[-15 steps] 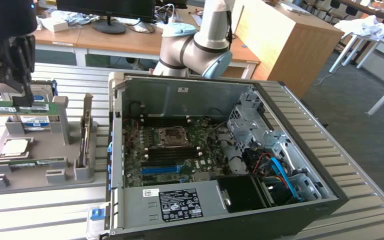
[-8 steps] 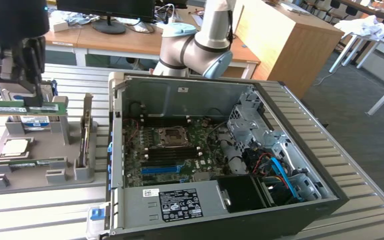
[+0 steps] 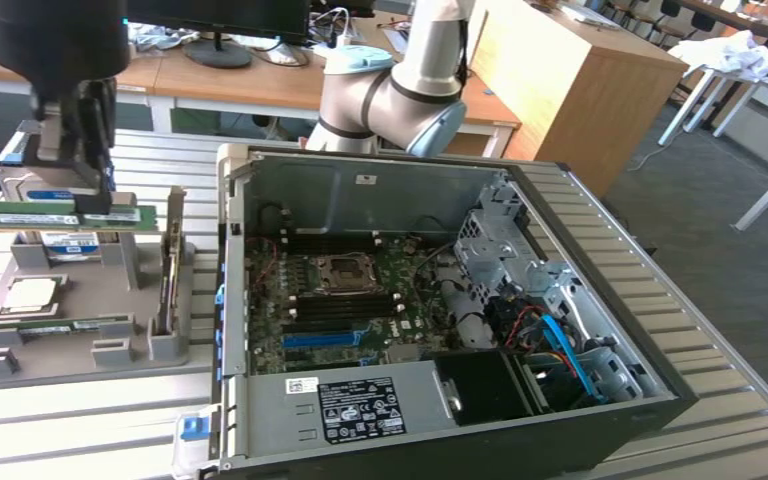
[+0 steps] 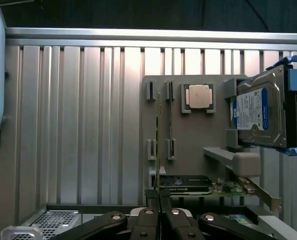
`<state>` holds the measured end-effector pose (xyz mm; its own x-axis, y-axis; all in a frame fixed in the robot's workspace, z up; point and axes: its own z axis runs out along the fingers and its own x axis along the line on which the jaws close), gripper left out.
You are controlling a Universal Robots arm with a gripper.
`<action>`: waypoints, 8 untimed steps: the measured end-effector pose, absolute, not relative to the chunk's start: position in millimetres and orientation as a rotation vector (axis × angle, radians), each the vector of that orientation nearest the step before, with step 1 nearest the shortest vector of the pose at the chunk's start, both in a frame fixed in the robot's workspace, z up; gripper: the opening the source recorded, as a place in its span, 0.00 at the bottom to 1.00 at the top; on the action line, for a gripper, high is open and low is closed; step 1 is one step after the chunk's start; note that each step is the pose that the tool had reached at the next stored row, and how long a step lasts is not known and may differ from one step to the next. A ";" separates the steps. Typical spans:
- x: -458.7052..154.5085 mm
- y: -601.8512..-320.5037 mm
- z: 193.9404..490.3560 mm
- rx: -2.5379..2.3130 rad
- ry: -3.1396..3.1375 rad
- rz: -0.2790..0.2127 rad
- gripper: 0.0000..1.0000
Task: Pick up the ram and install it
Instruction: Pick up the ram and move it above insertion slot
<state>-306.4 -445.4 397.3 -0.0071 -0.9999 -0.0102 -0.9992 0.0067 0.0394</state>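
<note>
The ram (image 3: 51, 213) is a long green stick with a pale label, and my gripper (image 3: 91, 205) is shut on it near one end. It hangs level above the grey holder tray (image 3: 77, 350) at the exterior view's left. In the wrist view the ram (image 4: 158, 145) shows edge-on as a thin line running out from between my gripper (image 4: 160, 202) fingers, over the tray (image 4: 193, 150). The open computer case (image 3: 357, 160) lies to the exterior view's right of the tray, with its motherboard (image 3: 344, 300) facing up.
On the tray rest a second green stick (image 3: 57, 325), a square silver processor (image 3: 31, 292), a blue-labelled hard drive (image 4: 261, 112) and an upright expansion card (image 3: 171, 270). Everything stands on a ribbed metal table (image 3: 77, 430). Drive cages and cables (image 3: 544, 320) fill the case's right side.
</note>
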 end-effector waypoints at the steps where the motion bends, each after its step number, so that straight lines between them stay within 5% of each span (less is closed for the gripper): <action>1: -303.8 -445.4 397.2 2.199 -2.214 -0.055 0.12; 8: -286.4 -445.4 397.3 2.198 -2.214 -0.056 0.12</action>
